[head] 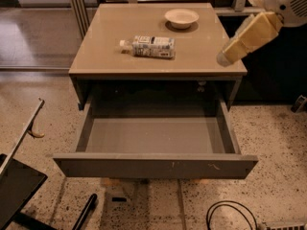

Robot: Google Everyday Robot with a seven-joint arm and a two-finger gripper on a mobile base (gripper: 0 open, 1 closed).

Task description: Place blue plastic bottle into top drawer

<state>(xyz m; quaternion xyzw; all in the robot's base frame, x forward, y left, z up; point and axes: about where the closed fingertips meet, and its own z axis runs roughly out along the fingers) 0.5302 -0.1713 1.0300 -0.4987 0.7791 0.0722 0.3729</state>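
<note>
The blue plastic bottle lies on its side on the tan table top, with its white cap pointing left. The top drawer is pulled fully out below the table, and nothing shows inside it. My gripper hangs above the table's right front corner, reaching in from the upper right on a cream-coloured arm. It is well to the right of the bottle, apart from it, and holds nothing that I can see.
A round white bowl stands at the back of the table, behind the bottle. A dark chair-like frame is at the lower left. A black cable lies on the speckled floor in front of the drawer.
</note>
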